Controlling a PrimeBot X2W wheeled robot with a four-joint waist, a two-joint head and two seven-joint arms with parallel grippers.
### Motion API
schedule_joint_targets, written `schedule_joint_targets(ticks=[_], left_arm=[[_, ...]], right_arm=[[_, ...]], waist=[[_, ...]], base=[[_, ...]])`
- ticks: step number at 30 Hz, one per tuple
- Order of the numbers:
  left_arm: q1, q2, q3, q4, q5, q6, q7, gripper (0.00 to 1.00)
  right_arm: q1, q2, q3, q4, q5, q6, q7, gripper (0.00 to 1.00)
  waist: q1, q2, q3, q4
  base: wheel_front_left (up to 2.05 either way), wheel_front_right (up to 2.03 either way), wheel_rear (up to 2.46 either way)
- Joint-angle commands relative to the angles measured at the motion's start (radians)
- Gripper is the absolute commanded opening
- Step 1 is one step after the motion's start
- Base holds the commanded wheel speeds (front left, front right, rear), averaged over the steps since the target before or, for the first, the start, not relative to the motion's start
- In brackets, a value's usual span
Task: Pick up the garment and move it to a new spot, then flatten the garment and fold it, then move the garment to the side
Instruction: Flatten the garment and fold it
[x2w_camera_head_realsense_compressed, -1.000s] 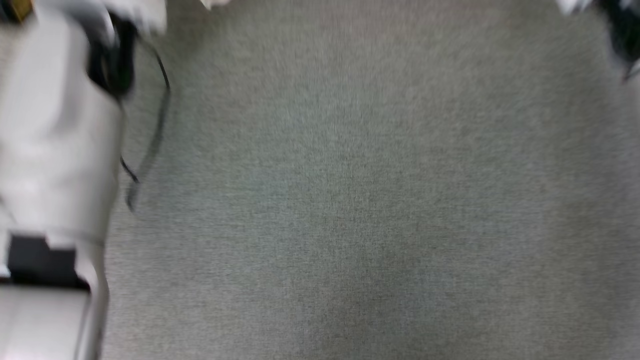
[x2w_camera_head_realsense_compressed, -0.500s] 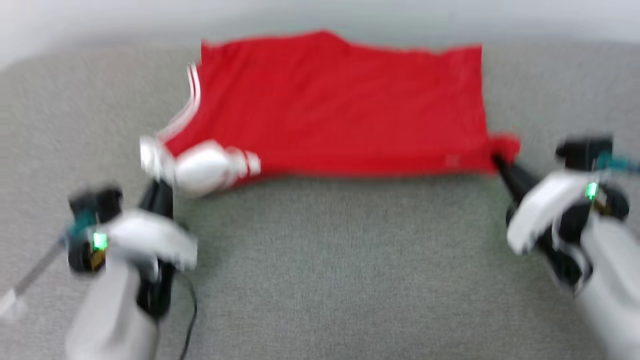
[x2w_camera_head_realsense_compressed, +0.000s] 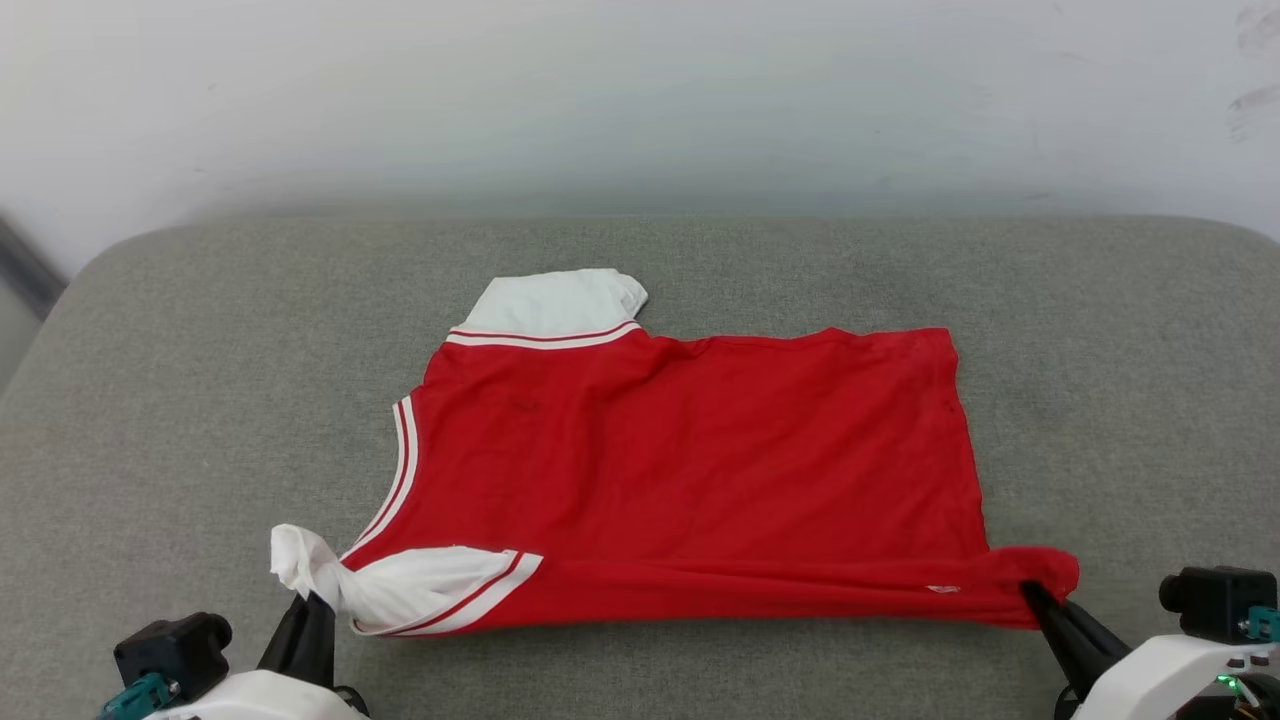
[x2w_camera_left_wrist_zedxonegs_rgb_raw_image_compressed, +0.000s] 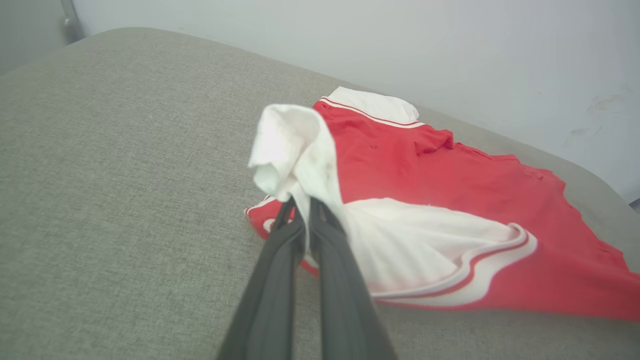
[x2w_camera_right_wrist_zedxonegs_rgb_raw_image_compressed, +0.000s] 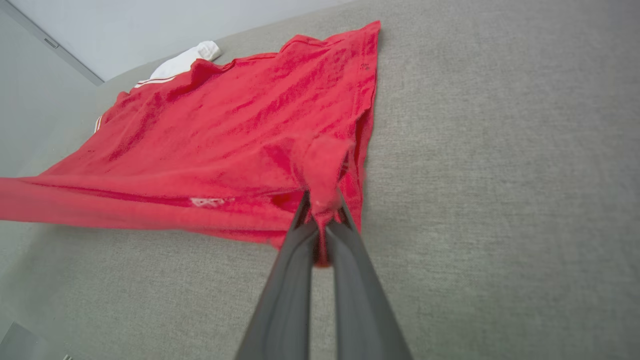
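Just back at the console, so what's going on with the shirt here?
Both grippers are clamped on the near edge of the garment: the left gripper pinches the white sleeve, the right gripper the red hem corner. It lies spread plain side up on the grey cushion, stretched between them and not yet folded.

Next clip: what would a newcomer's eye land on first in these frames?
The red garment lies spread, plain side up, in the middle of the grey cushion, with its far white sleeve poking out towards the wall. At the near edge, the left gripper is shut on the bunched near white sleeve. The right gripper is shut on the near red corner.
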Motion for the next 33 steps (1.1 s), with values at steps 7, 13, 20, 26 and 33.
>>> schedule_joint_targets(ticks=[7,13,20,26,33], left_arm=[[-0.049,0.036,-0.018,-0.057,0.013,0.009,0.072,0.00],[-0.166,0.040,-0.040,0.020,0.016,-0.025,0.082,0.00],[-0.278,0.018,-0.047,0.155,0.000,-0.067,0.050,0.00],[-0.331,-0.012,-0.062,0.277,-0.025,-0.107,0.038,1.00],[-0.341,-0.008,-0.055,0.341,-0.040,-0.123,0.026,1.00]], right_arm=[[0.005,0.098,-0.085,-0.157,-0.134,-0.002,0.228,0.00],[-0.107,0.100,-0.060,-0.111,-0.158,-0.001,0.280,0.00],[-0.234,0.072,-0.009,-0.010,-0.148,-0.001,0.246,0.00],[-0.281,0.067,0.017,0.106,-0.144,-0.001,0.161,1.00],[-0.254,0.049,0.057,0.156,-0.118,-0.002,0.069,1.00]], waist=[[0.0005,0.0000,0.048,-0.012],[0.0005,0.0000,0.132,-0.016],[0.0005,0.0000,0.219,-0.013],[0.0005,0.0000,0.241,-0.007],[0.0005,0.0000,0.204,-0.006]], base=[[0.00,0.00,0.00],[0.00,0.00,0.00],[0.00,0.00,0.00],[0.00,0.00,0.00],[0.00,0.00,0.00]])
